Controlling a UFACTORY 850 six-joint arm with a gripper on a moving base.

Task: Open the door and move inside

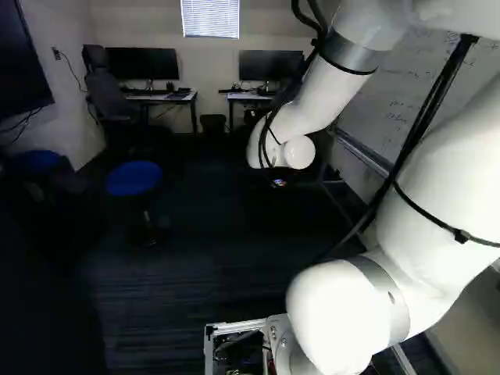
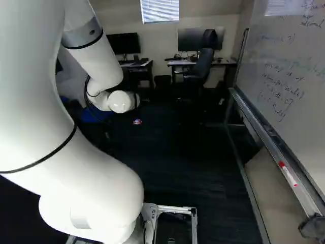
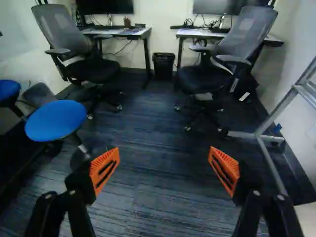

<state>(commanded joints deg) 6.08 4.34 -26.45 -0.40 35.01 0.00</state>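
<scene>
My black gripper (image 1: 279, 183) hangs beneath the white wrist in the left base view, mostly lost against the dark floor; only a small bright spot stands out there. In the wrist view the gripper (image 3: 164, 157) is open, its two orange pads wide apart with only carpet showing between them. I see no door, door frame or handle in any of the three views.
Two desks with monitors line the far wall, with office chairs (image 3: 239, 44) and a black bin (image 3: 163, 65) by them. Blue stools (image 1: 133, 178) stand on the left. A whiteboard (image 2: 289, 66) on a metal frame runs along the right. Dark carpet (image 3: 153, 192) lies ahead.
</scene>
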